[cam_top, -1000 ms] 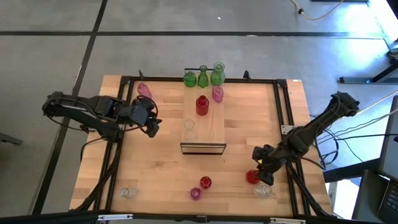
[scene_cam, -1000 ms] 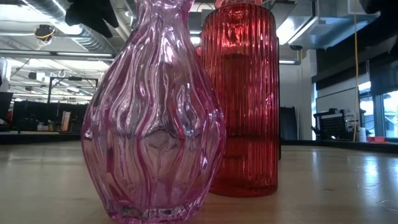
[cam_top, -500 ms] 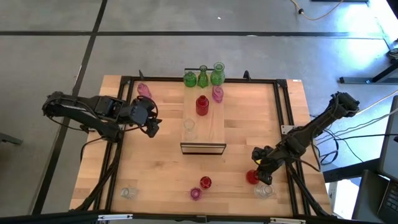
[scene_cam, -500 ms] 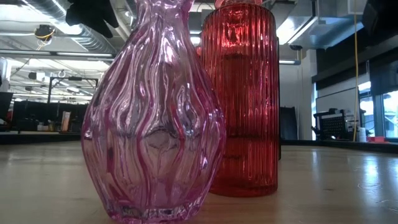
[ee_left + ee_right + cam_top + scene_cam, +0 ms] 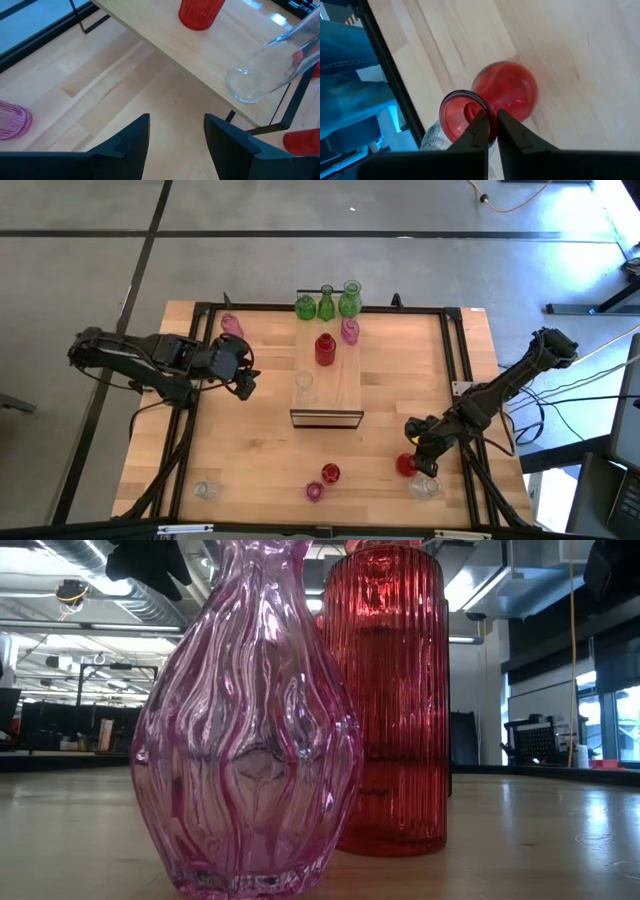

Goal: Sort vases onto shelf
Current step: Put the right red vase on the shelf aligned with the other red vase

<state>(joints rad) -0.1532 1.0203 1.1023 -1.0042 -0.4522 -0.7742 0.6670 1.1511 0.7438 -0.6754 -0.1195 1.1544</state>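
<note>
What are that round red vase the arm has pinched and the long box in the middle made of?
The red vase looks like glossy tinted glass: you can see through it and it shows bright highlights. The right tool grips its rim. The shelf looks like pale, matte wood with visible plank lines, and its near end seems framed in something dark, possibly metal.

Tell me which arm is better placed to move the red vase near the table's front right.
Right: its fingers are shut on that red vase's rim; the left gripper hovers open left of the shelf.
</note>
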